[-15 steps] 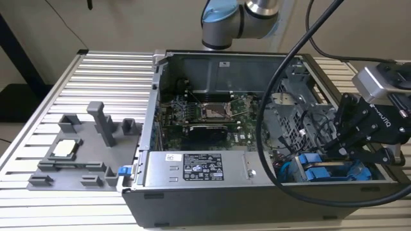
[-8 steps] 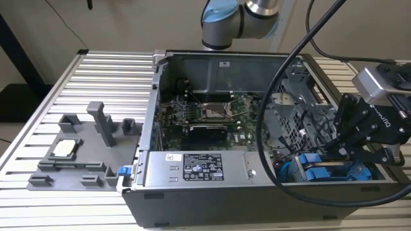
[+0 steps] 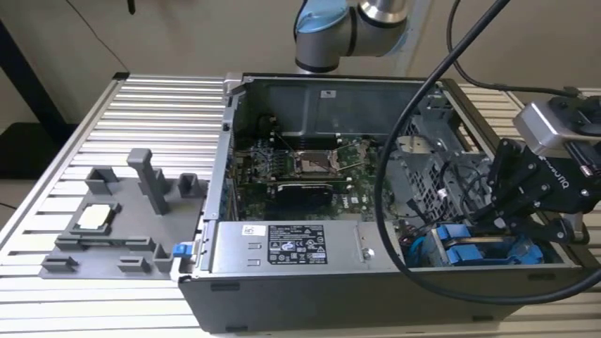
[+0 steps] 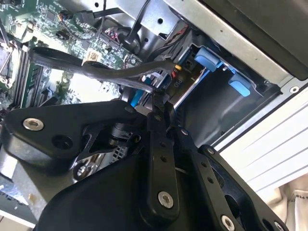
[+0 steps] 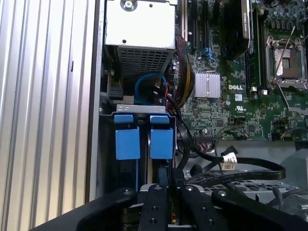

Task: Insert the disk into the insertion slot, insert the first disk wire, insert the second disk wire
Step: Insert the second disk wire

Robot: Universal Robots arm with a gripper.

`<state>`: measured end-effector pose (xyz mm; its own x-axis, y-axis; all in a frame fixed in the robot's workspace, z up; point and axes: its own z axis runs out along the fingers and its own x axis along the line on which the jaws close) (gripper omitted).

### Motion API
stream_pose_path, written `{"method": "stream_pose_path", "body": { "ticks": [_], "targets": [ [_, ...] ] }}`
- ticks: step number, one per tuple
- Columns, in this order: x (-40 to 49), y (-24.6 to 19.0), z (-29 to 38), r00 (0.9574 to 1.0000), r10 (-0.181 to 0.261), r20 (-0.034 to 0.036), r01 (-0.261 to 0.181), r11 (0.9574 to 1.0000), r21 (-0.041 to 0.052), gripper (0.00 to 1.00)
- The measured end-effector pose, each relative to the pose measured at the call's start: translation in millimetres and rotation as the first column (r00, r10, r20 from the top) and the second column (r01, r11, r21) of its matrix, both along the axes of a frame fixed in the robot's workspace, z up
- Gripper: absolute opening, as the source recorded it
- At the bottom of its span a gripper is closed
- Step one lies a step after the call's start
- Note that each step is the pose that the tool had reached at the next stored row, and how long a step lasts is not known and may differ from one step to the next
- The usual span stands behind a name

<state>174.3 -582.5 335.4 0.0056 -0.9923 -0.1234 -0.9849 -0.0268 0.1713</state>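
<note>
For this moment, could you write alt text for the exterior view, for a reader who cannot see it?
A black gripper on a robot arm reaches into an open computer case at the exterior view's right, beside blue-trimmed drive bays. The motherboard lies exposed; a grey fixture plate sits left.

Robotics lab or test bench, not a home. An open desktop computer case (image 3: 376, 211) lay on its side on a ribbed aluminium-profile table (image 3: 160, 120), motherboard (image 3: 300, 176) exposed. A grey fixture plate (image 3: 112, 225) with upright pegs and blocks sat on the table at the exterior view's left. An industrial robot arm (image 3: 348, 28) reached in from above, with thick black cables (image 3: 441, 105) looping over the case. Plain beige wall behind.
</note>
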Motion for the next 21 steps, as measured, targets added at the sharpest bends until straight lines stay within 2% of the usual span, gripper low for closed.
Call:
{"method": "stream_pose_path", "body": {
  "ticks": [4,5,6,8,9,13,21],
  "targets": [
    [0.0,0.0,-1.7,1.0000,-0.001,0.0002,0.001,1.0000,-0.0006,0.16],
    [0.1,0.0,-1.9,1.0000,-0.001,0.0002,0.001,1.0000,-0.0002,0.18],
    [0.0,0.0,-2.1,1.0000,-0.002,-0.0007,0.002,1.0000,0.0001,0.24],
    [0.0,0.0,-0.8,1.0000,-0.002,-0.0034,0.002,1.0000,0.0005,0.24],
    [0.0,0.0,1.4,1.0000,-0.003,-0.0051,0.003,1.0000,0.0002,0.30],
    [0.0,0.0,14.7,0.9999,-0.004,-0.0093,0.004,1.0000,0.0000,0.30],
    [0.0,0.0,43.8,0.9999,-0.006,-0.0103,0.006,1.0000,-0.0011,0.30]
  ]
}}
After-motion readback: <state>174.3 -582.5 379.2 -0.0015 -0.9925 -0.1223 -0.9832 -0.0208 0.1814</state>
